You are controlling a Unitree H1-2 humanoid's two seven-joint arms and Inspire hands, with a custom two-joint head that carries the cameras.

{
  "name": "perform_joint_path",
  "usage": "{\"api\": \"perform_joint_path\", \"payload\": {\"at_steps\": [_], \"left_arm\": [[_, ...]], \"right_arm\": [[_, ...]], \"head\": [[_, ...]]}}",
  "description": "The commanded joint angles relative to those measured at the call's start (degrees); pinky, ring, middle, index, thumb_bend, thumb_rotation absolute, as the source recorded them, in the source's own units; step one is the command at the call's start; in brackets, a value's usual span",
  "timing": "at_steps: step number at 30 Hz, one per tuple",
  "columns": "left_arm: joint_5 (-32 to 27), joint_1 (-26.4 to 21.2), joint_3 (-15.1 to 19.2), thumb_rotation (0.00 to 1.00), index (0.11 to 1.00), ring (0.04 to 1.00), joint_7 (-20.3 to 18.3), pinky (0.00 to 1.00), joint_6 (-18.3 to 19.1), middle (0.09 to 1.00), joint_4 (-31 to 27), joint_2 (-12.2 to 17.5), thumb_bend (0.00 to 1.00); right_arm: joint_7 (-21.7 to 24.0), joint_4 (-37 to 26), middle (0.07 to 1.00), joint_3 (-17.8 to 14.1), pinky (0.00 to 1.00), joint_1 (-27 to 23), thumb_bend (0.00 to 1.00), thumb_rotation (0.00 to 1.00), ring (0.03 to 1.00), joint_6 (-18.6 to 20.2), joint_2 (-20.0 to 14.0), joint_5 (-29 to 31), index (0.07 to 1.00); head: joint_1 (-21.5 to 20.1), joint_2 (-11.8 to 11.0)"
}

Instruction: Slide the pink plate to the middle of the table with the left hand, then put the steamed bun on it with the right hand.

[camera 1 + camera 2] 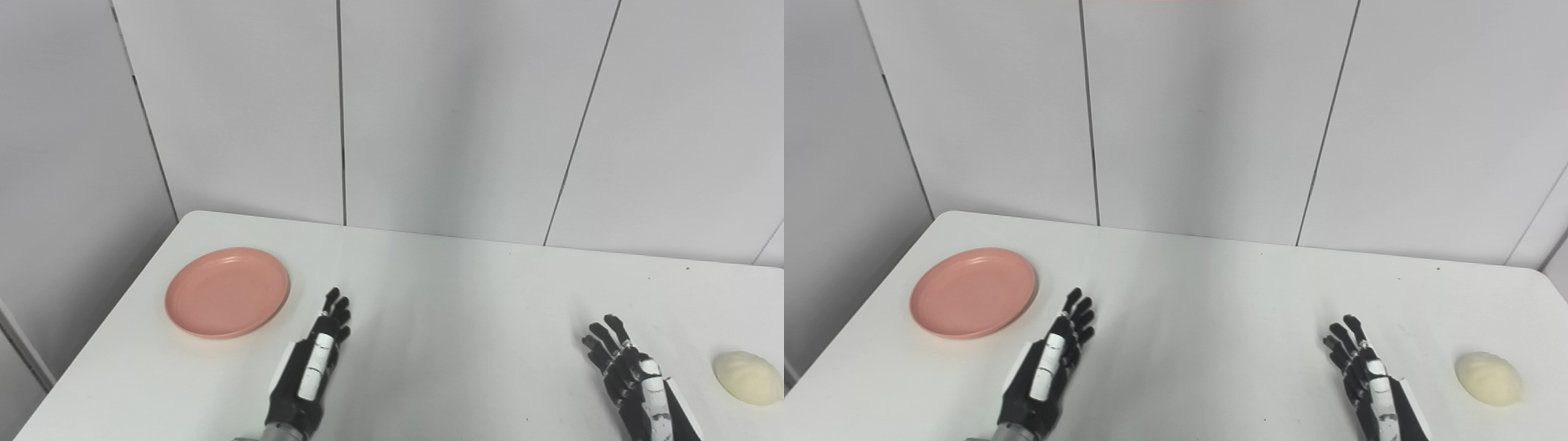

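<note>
Black-and-white robot hands rise from the near edge of a white worktop (441, 294), both empty. The left hand (313, 361) enters at lower left of centre, fingers (335, 306) extended and slightly spread, pointing away toward the far wall, grasping nothing and touching neither object. The right hand (1366, 373) enters at lower right, likewise released, its fingers (1344, 337) fanned apart and angled a little to the left, with nothing between them.

Beside the right hand, farther to the right and close to the worktop's right edge, sits the steamed bun (1488, 378), a pale cream dome resting on the bare surface. It lies near the right hand but apart from it, with a strip of worktop visible between the two.

Farther back on the left side lies the pink plate (227, 292), round, shallow and empty, flat on the worktop near its left edge. It sits beyond and to the left of the left hand, close to the fingertips yet clear of them. The plate is well apart from the bun, with both hands and the middle of the worktop between them.

Behind the worktop's far edge stands a wall of light grey panels (1200, 116) divided by thin dark vertical seams.
</note>
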Motion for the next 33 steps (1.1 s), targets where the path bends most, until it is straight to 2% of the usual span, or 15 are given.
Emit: {"api": "perform_joint_path", "payload": {"at_steps": [1,6,9,12,16,18,23,24,26,30,33], "left_arm": [[-1.0,-2.3,1.1,0.91,1.0,0.987,0.1,1.0,-0.9,0.99,-3.5,0.9,0.9],[-4.2,-5.5,5.0,0.9,0.99,0.975,1.1,0.99,1.7,0.973,-8.1,2.7,0.91],[-4.3,-8.4,7.5,0.9,0.96,0.939,2.2,0.94,3.4,0.941,-9.4,4.5,0.93],[-5.3,-10.9,9.4,0.9,0.955,0.946,2.7,0.96,5.3,0.939,-9.8,6.2,0.95],[-6.2,-14.5,11.9,0.92,0.957,0.966,2.1,1.0,6.8,0.959,-8.3,10.9,0.94],[-6.7,-15.5,12.8,0.92,0.961,0.97,2.0,1.0,6.9,0.965,-7.2,12.3,0.93],[-9.1,-18.8,16.7,0.89,0.947,0.93,2.1,1.0,7.6,0.94,-1.1,16.7,0.98],[-9.2,-19.4,17.3,0.89,0.947,0.929,1.5,1.0,6.7,0.938,1.0,18.3,0.98],[-9.3,-20.3,18.0,0.93,0.89,0.912,0.3,0.98,4.7,0.882,4.5,20.7,0.95],[-9.7,-21.8,19.1,0.93,0.872,0.89,-1.7,0.96,-0.2,0.847,11.4,23.6,0.93],[-9.7,-23.2,19.9,0.92,0.87,0.885,-3.1,0.93,-5.8,0.856,19.3,25.6,0.94]], "right_arm": [[-0.9,0.0,0.936,0.6,0.97,1.6,0.84,0.99,0.919,-1.1,1.5,0.0,0.966],[-1.2,-0.3,0.934,1.0,0.96,1.8,0.81,1.0,0.917,-1.6,2.1,-0.6,0.959],[-1.6,-0.7,0.929,1.1,0.96,1.8,0.82,0.98,0.914,-1.1,2.3,-0.8,0.952],[-1.7,-0.6,0.93,1.3,0.96,1.8,0.82,0.97,0.917,-1.2,2.4,-0.8,0.951],[-1.8,-0.5,0.93,1.6,0.96,1.7,0.81,0.97,0.916,-1.3,2.3,-1.3,0.952],[-1.7,-0.4,0.931,1.7,0.95,1.6,0.81,0.97,0.915,-1.7,2.2,-1.5,0.956],[-1.5,0.4,0.929,1.8,0.95,1.6,0.81,0.98,0.914,-3.0,1.9,-2.3,0.956],[-1.5,0.3,0.929,1.9,0.95,1.6,0.81,0.98,0.914,-3.0,1.8,-2.4,0.956],[-1.5,0.2,0.929,1.9,0.95,1.6,0.81,0.98,0.916,-2.9,1.8,-2.5,0.957],[-1.4,0.4,0.93,1.9,0.95,1.7,0.79,0.99,0.918,-3.4,1.5,-3.0,0.959],[-1.6,0.5,0.931,2.1,0.95,1.7,0.79,0.99,0.916,-3.7,1.4,-3.7,0.962]], "head": [[-0.5,0.2],[-1.5,0.3],[-1.6,0.3],[-1.6,0.2],[-1.7,0.0],[-1.8,-0.1],[-1.8,-0.1],[-1.7,0.0],[-1.6,0.1],[-1.5,0.0],[-1.5,0.0]]}}
